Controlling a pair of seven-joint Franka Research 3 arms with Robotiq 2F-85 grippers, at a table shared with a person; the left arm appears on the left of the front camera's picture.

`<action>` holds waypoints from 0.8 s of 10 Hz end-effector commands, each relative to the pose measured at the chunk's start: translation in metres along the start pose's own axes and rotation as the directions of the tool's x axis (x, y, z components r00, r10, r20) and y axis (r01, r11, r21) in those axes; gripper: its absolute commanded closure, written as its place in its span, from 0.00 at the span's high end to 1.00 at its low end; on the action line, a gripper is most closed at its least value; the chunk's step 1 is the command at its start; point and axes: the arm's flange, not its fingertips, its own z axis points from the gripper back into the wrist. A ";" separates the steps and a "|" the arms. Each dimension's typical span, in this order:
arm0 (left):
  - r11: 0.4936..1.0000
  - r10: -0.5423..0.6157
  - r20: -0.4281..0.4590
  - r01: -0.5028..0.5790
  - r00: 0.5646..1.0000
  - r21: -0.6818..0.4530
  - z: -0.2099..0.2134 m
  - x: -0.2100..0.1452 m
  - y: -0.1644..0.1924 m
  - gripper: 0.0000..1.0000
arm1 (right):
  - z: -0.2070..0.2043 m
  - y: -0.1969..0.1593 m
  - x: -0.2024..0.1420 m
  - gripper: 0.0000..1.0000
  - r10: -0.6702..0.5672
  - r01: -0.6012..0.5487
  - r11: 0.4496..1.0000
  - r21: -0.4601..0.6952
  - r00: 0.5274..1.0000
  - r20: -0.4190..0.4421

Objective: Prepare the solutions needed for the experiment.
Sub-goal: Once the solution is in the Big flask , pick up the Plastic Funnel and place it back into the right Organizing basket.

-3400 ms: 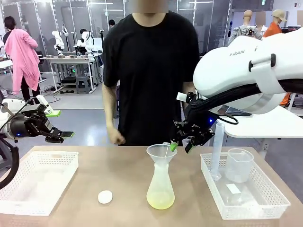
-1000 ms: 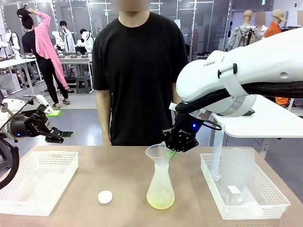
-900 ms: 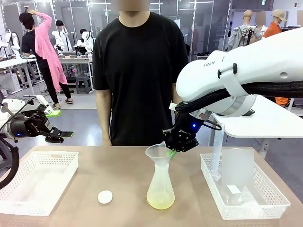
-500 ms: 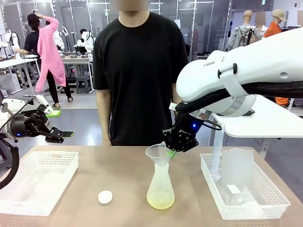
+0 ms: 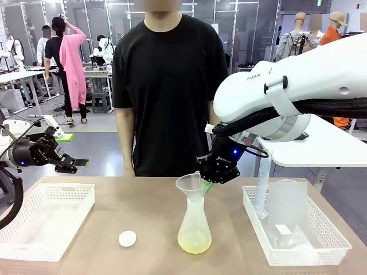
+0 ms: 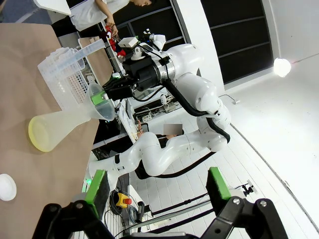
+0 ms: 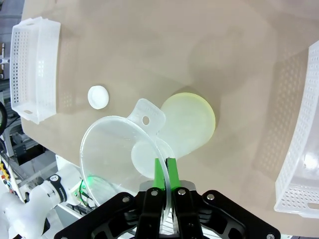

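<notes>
Solutions (image 5: 194, 244) pool in flask (image 5: 194, 220) below right gripper (image 5: 207, 184) (pinching funnel (image 5: 188, 184) rim).

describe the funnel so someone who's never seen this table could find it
Start at the middle of the table, where a cone-shaped flask holds pale yellow liquid. The funnel is the clear cone sitting in its neck. Unlike anything nearby, its rim is pinched by the right end effector.
</notes>
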 end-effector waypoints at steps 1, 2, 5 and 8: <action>1.000 -0.008 -0.001 0.008 1.000 -0.001 0.000 0.001 -0.001 1.00 | 0.003 -0.001 -0.006 0.03 0.020 -0.023 0.998 0.051 0.998 0.053; 1.000 -0.008 -0.001 0.008 1.000 -0.001 0.000 0.001 -0.001 1.00 | 0.005 -0.002 -0.008 0.03 0.023 -0.027 0.998 0.062 0.998 0.066; 1.000 -0.008 -0.001 0.008 1.000 -0.001 0.000 0.001 -0.001 1.00 | 0.016 -0.005 -0.019 0.03 0.035 -0.043 0.996 0.077 0.995 0.096; 1.000 -0.008 -0.001 0.008 1.000 -0.001 0.000 0.001 -0.001 1.00 | 0.033 -0.012 -0.038 0.03 0.043 -0.062 0.993 0.101 0.984 0.174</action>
